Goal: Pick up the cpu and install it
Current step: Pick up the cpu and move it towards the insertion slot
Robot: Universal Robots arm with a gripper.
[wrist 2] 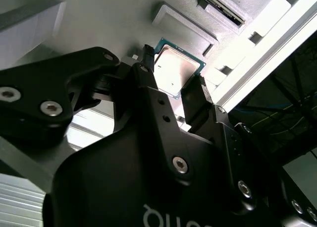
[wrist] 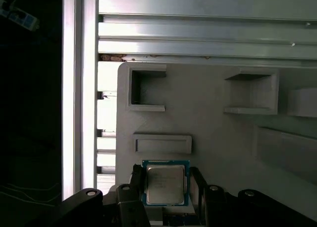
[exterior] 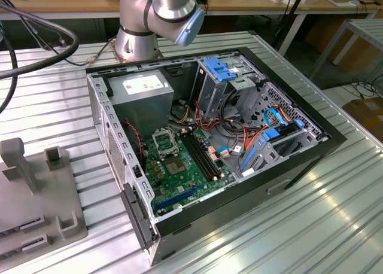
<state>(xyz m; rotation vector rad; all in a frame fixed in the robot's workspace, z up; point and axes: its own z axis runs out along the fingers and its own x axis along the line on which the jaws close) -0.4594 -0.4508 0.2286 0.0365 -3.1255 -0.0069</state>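
First wrist view, cpu [wrist: 165, 183] at gripper [wrist: 166, 171], grey tray [wrist: 218, 133] behind

cpu [wrist: 165, 183] top silver-grey, rimmed in teal green. claw [wrist 2: 174, 68] black, with silver screws [wrist 2: 180, 163]. tray [wrist: 218, 138] plain pale grey. bench [exterior: 299, 232] silver, ribbed in long stripes. motherboard [exterior: 179, 175] green; case [exterior: 239, 209] black; latches [exterior: 218, 67] blue; wires [exterior: 239, 132] red and orange.
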